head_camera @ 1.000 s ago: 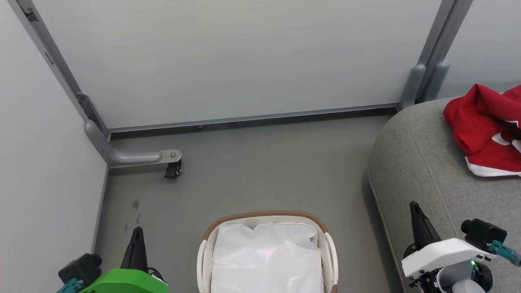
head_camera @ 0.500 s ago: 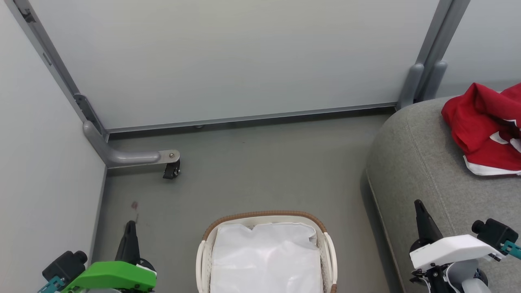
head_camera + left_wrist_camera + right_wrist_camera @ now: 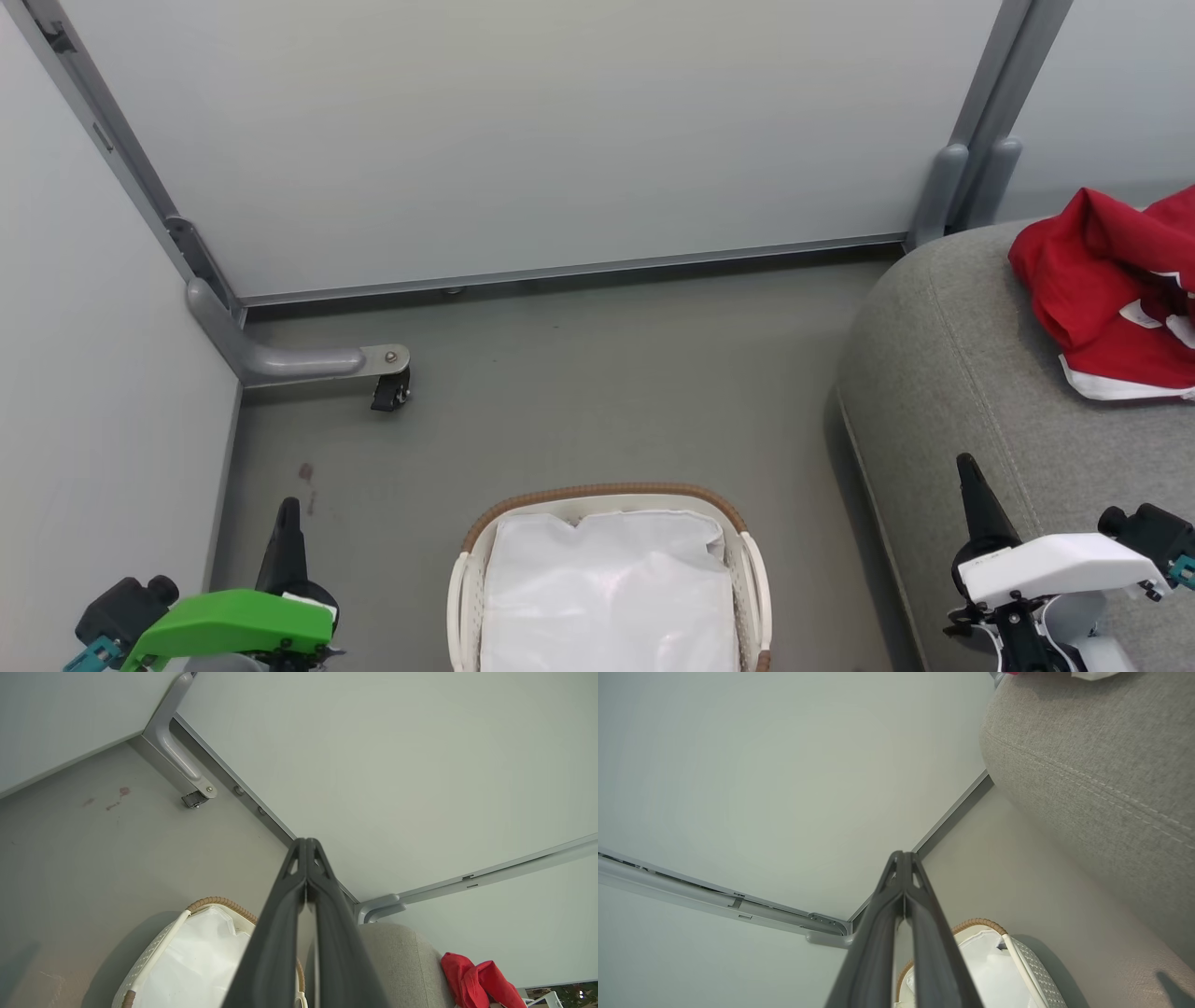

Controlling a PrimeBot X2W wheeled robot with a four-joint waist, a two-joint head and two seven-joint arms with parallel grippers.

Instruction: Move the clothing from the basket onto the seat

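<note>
The red clothing (image 3: 1116, 299) with white trim lies bunched on the grey seat (image 3: 952, 373) at the right; a corner of the clothing (image 3: 472, 982) also shows in the left wrist view. The cream basket (image 3: 611, 495) with its brown rim stands on the floor at bottom centre, and inside it I see its white cloth liner (image 3: 607, 593). My left gripper (image 3: 288, 509) is shut with nothing in it, low at the left of the basket. My right gripper (image 3: 965, 464) is shut and holds nothing, over the seat's front part.
Pale partition panels close off the back and the left. A grey metal foot with a black caster (image 3: 390, 392) juts onto the floor at the left. Another grey post (image 3: 952, 191) stands by the seat's back corner. Grey floor (image 3: 597, 373) lies between the basket and the panels.
Both grippers have shifted a little in the head view, the left one slightly higher and leftward, the right one slightly right. The basket, the seat and the clothing lie as before.
</note>
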